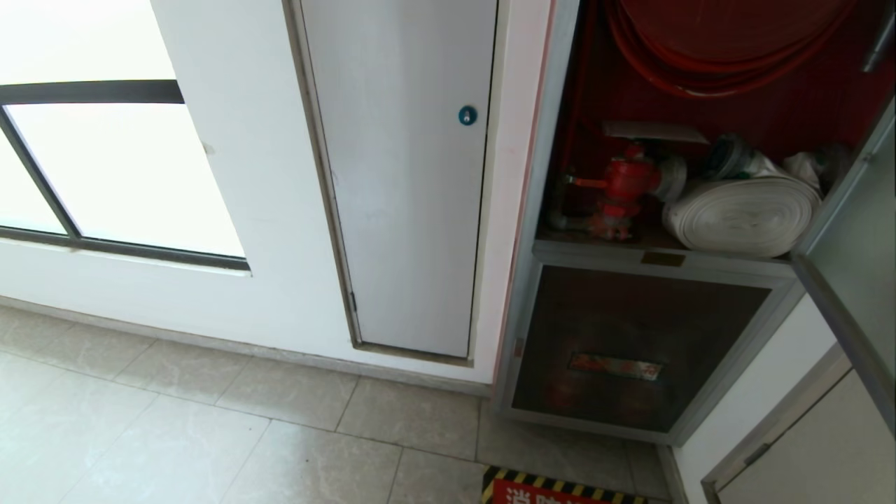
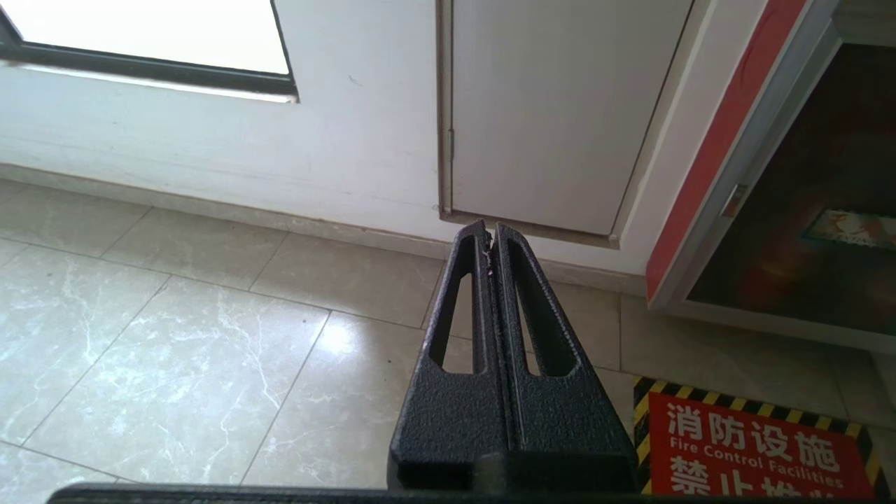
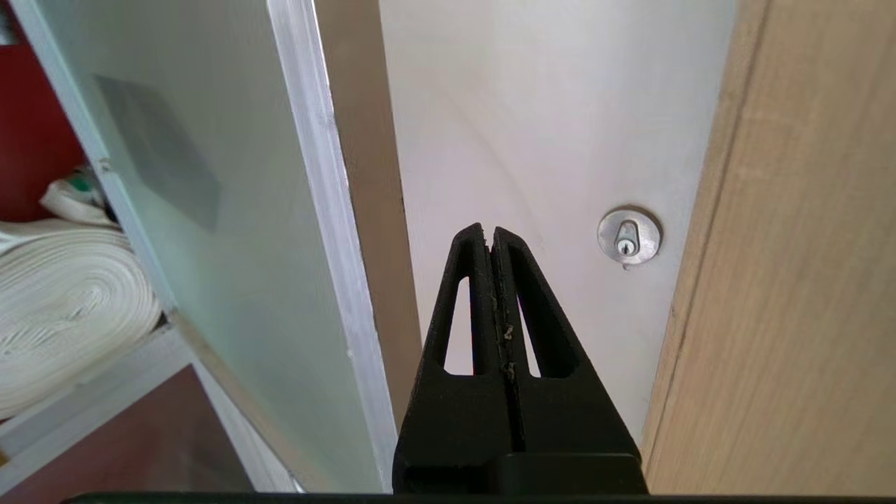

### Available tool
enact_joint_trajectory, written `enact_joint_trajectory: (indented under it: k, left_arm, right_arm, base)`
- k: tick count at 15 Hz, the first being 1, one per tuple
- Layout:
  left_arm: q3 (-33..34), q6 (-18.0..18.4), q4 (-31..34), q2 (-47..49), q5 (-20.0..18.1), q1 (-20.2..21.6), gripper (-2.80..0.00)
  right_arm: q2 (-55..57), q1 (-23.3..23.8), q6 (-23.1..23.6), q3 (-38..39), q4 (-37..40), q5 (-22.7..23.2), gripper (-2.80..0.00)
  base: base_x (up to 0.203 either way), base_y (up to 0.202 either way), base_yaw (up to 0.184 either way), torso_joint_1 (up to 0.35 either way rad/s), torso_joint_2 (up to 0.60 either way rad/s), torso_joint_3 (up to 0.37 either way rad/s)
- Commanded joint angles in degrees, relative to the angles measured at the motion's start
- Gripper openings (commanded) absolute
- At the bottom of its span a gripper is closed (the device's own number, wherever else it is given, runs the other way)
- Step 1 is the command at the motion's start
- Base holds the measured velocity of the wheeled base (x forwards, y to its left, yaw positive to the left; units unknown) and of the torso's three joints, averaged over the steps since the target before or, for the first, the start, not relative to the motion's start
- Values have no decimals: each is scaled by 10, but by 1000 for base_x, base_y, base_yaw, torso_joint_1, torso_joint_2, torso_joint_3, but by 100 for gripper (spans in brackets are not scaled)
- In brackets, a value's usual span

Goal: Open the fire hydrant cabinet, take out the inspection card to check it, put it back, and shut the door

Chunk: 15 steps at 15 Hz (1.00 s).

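Observation:
The fire hydrant cabinet (image 1: 539, 175) stands open, showing its red inside, a red valve (image 1: 623, 183), a white rolled hose (image 1: 742, 213) and a red coiled hose (image 1: 721, 49). The inspection card (image 1: 654, 131) lies flat on top of the valve. The door (image 1: 854, 238) is swung out to the right. Neither arm shows in the head view. My right gripper (image 3: 490, 231) is shut and empty, just beside the silver free edge of the door (image 3: 329, 210), with the white hose (image 3: 63, 308) beyond the pane. My left gripper (image 2: 488, 227) is shut and empty, in mid-air well above the floor tiles.
A white panel (image 1: 406, 210) with a round blue lock (image 1: 467, 115) is left of the cabinet. A dark glass panel with a red label (image 1: 630, 350) sits below it. A red floor sign (image 2: 749, 448) lies in front. A white door with a silver keyhole (image 3: 628, 236) faces the right gripper.

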State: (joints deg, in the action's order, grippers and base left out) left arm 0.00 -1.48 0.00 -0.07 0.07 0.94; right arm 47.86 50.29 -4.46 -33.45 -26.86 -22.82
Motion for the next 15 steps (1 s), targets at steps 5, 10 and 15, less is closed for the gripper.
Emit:
enact_joint_trajectory:
  k: [5,10,15]
  left_arm:
    - [0,0,0,1,0,0,-280]
    - [0,0,0,1,0,0,-280]
    - [0,0,0,1,0,0,-280]
  right_arm:
    - [51,22,-3,10,-28,0,-280]
    - [80,35,-3,14,-29,13,-280]
    - [91,35,-3,7,-30,34,-280]
  base:
    - [0,0,0,0,0,0]
    - [0,0,0,0,0,0]
    - [0,0,0,0,0,0]
